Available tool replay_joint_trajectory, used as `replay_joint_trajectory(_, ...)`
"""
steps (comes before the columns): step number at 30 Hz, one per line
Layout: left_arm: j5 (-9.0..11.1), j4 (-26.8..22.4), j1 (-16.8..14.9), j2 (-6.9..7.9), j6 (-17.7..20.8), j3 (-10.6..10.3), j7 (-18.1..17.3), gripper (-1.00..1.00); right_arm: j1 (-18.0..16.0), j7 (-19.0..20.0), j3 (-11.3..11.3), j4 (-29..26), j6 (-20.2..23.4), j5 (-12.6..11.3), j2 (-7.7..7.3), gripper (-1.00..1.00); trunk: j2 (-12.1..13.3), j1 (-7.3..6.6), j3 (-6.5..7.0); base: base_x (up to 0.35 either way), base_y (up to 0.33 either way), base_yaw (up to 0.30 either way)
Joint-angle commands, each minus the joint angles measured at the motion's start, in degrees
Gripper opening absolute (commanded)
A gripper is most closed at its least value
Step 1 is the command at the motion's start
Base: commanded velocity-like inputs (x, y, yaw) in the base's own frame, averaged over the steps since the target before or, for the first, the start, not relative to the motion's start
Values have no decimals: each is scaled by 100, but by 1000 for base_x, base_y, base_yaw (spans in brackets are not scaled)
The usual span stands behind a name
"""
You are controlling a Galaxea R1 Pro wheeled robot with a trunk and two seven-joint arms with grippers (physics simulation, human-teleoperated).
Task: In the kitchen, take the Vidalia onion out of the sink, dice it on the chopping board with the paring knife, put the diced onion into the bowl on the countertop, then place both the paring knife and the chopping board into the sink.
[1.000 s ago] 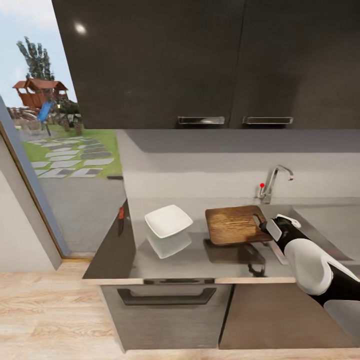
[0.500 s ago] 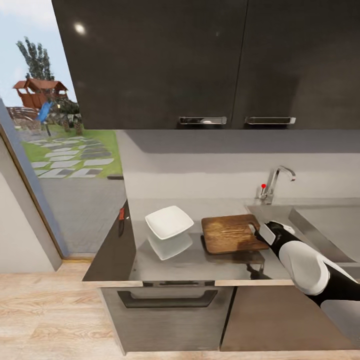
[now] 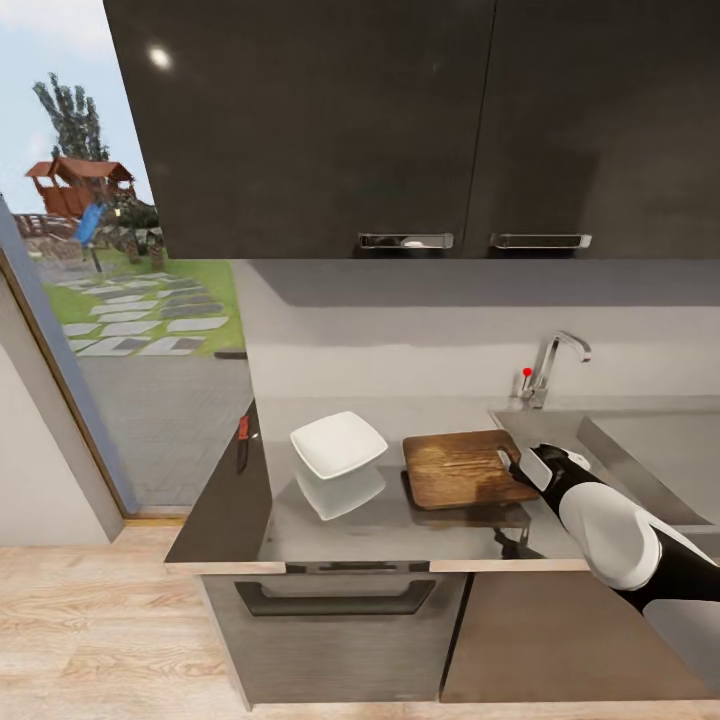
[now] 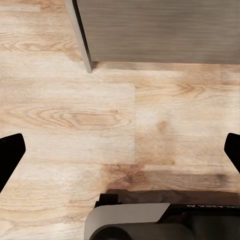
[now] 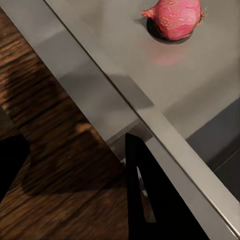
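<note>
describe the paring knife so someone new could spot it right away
Start at the grey countertop and go to its dark far-left end by the window. The paring knife lies there, left of the white bowl: small, red-and-black handle, the only slim thing on that end.

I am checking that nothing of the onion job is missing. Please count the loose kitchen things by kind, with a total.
Onion: 1
Chopping board: 1
Bowl: 1
Knife: 1
Total: 4
</note>
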Motion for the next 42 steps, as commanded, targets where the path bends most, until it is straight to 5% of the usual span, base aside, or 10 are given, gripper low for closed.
replay_joint_trajectory(1, 7, -1, -2, -2, -14, 11, -2, 100, -5, 0, -41, -6, 40, 59, 2, -100, -7, 1, -8, 0, 0, 0)
replay_joint_trajectory(16, 7, -1, -1, -2, -14, 11, -2, 100, -5, -29, -41, -5, 40, -268, 2, -100, -7, 1, -51, 0, 0, 0)
replay_joint_trajectory(42, 7, -1, -2, -2, -14, 11, -2, 100, -5, -32, -41, -5, 40, -284, 18, -100, -7, 1, -193, 56, 25, 0)
